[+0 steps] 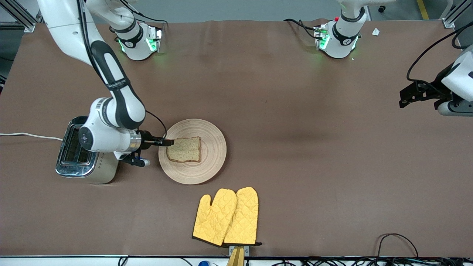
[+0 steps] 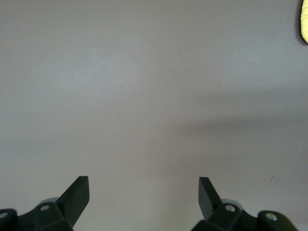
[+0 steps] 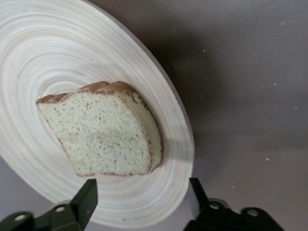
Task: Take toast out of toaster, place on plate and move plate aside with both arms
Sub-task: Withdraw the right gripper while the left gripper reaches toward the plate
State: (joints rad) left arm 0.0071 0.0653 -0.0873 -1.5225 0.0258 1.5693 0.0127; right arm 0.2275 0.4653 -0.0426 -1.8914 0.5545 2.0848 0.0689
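Front view: two white robot arms reached over a brown table (image 1: pixel 295 122). One round wooden plate (image 1: pixel 212 162) sat toward the right arm's end of the table, with one slice of toast (image 1: pixel 184 149) lying flat on it, off-centre toward the toaster. One silver toaster (image 1: pixel 79 157) stood just beside the plate, closer still to the right arm's end. The right gripper (image 1: pixel 168 142) hovered low over the plate's rim, at the toast's edge; its fingers could be made out here. Two yellow oven mitts (image 1: pixel 226 217) lay side by side, overlapping, nearer the camera than the plate. The left gripper (image 1: pixel 408 96) waited in the air over the left arm's end of the table, well apart from the plate.

Left wrist view: the left gripper (image 2: pixel 144 192) had its two fingers spread wide with nothing between them, above bare table. A sliver of one yellow mitt (image 2: pixel 304 21) showed at the frame's edge.

Right wrist view: the right gripper (image 3: pixel 142 195) had its two fingers parted and gripped nothing. The single toast (image 3: pixel 103 134) lay on the plate (image 3: pixel 43 57) just clear of the fingertips.
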